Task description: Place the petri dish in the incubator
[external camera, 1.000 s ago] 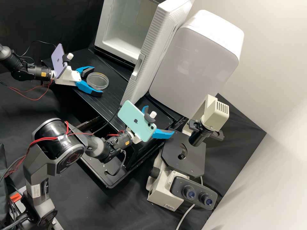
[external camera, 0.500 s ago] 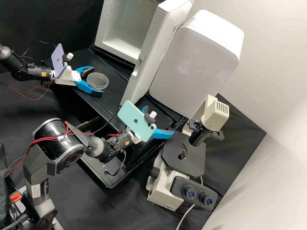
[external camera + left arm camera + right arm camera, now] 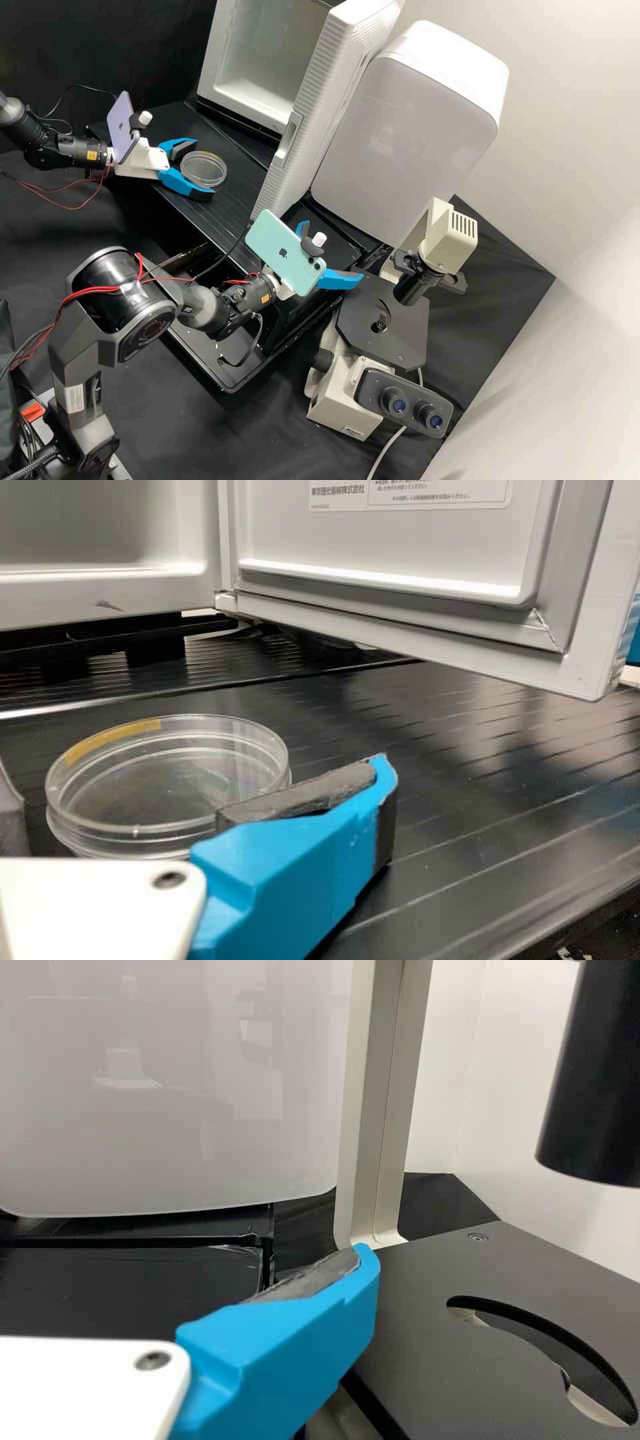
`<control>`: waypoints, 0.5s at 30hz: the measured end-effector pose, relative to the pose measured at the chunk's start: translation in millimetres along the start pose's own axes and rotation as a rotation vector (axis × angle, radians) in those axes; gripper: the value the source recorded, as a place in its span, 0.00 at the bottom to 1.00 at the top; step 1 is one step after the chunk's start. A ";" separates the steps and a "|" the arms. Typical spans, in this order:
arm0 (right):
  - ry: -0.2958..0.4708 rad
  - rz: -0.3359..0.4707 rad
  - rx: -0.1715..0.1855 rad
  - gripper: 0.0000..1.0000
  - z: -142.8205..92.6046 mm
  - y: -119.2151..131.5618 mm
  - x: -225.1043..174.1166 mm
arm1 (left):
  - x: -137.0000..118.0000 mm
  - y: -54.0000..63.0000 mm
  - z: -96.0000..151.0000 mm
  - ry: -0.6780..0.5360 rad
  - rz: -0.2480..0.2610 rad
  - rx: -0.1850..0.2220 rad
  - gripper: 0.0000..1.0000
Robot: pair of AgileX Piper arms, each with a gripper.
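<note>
High view: my left pincer [image 3: 198, 168] is spread, petri dish [image 3: 205, 169] sitting on the bench [image 3: 230, 207] between its tips, around 7 o'clock from the open incubator [image 3: 250, 83]. Right pincer [image 3: 333, 252] looks spread too, by the microscope stage [image 3: 387, 327].

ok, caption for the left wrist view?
Left gripper open around the petri dish on the black bench, open incubator beyond.

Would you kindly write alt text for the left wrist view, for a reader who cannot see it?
A clear petri dish sits on the black bench, close beside a blue finger of the left end effector. Behind it stands the white incubator, its door swung open.
</note>
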 end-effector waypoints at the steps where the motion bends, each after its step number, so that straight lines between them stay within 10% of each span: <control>1: 0.000 0.000 0.000 1.00 0.0 0.0 0.0 | 0.0 0.0 0.0 0.000 0.000 0.000 0.00; 15: 0.000 0.000 0.000 1.00 0.0 0.0 0.0 | 0.0 0.1 -0.3 0.003 0.001 -0.003 0.00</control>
